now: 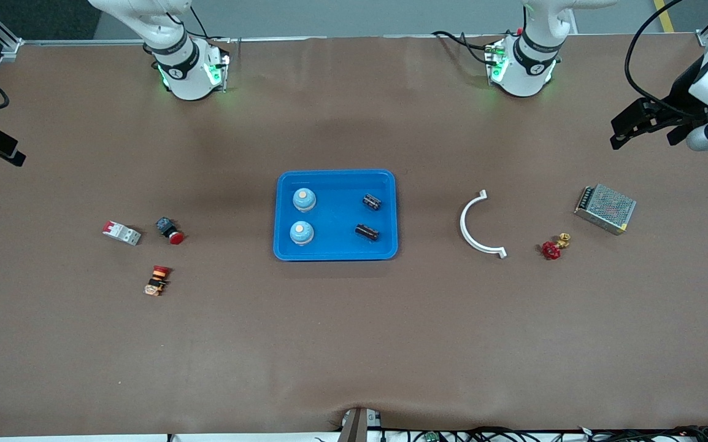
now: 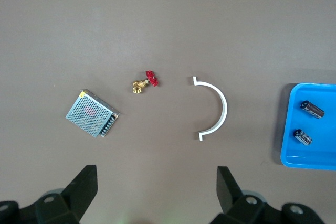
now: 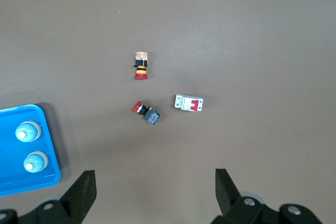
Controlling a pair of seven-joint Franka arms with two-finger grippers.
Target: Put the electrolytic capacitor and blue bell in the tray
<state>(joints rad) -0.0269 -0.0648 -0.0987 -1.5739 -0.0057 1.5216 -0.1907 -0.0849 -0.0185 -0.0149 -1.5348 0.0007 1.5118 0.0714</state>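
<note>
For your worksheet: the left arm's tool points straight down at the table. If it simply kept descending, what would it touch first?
Probably bare table. The open left tool hangs over empty brown surface near the left arm's end, with the metal power supply and white curved bracket apart from it. Depth is uncertain.

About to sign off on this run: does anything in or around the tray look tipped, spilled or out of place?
Nothing stands out. The tray sits square and holds two blue bells upright and two capacitors lying on their sides, none touching. The other parts lie apart on the table. Both the left gripper and right gripper are open and empty.
</note>
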